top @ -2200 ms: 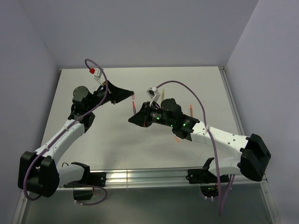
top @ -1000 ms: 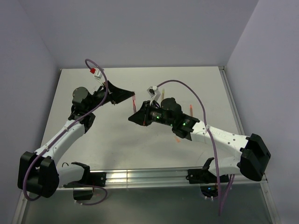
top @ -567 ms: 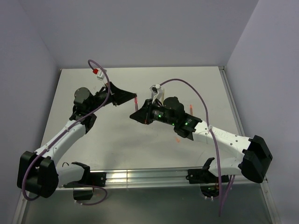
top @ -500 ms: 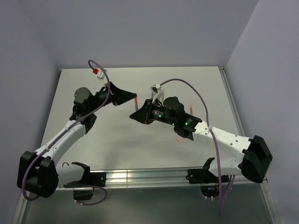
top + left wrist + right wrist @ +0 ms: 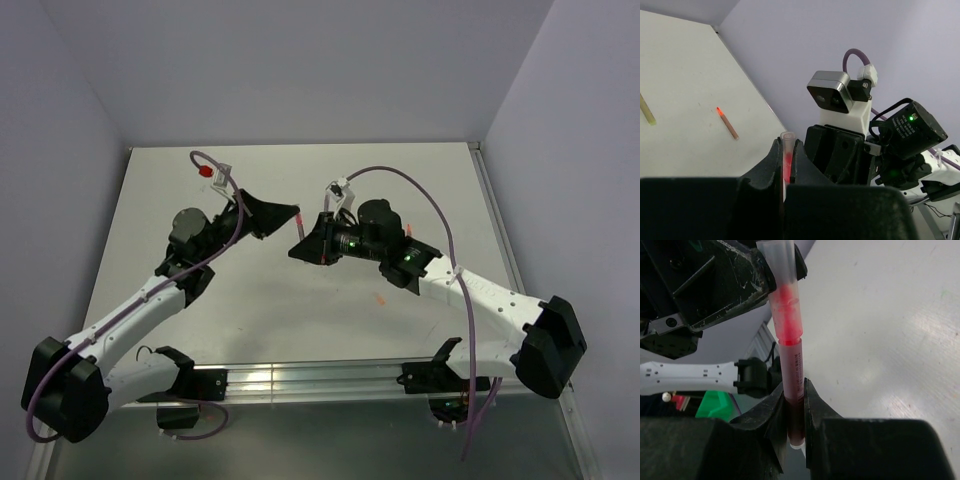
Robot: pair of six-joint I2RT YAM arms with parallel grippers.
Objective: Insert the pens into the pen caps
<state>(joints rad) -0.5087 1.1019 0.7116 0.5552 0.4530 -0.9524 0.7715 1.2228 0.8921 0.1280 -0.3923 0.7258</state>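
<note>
pink-red pen (image 5: 791,360) in pink cap (image 5: 782,280); R gripper (image 5: 794,392) pinches pen, L gripper (image 5: 786,152) cap. To do: orange-red pen (image 5: 728,123) on table (image 5: 680,65).

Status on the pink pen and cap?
Left gripper shut on pink cap. Right gripper shut on pink-red pen, tip inside cap. Nothing blocking.
</note>
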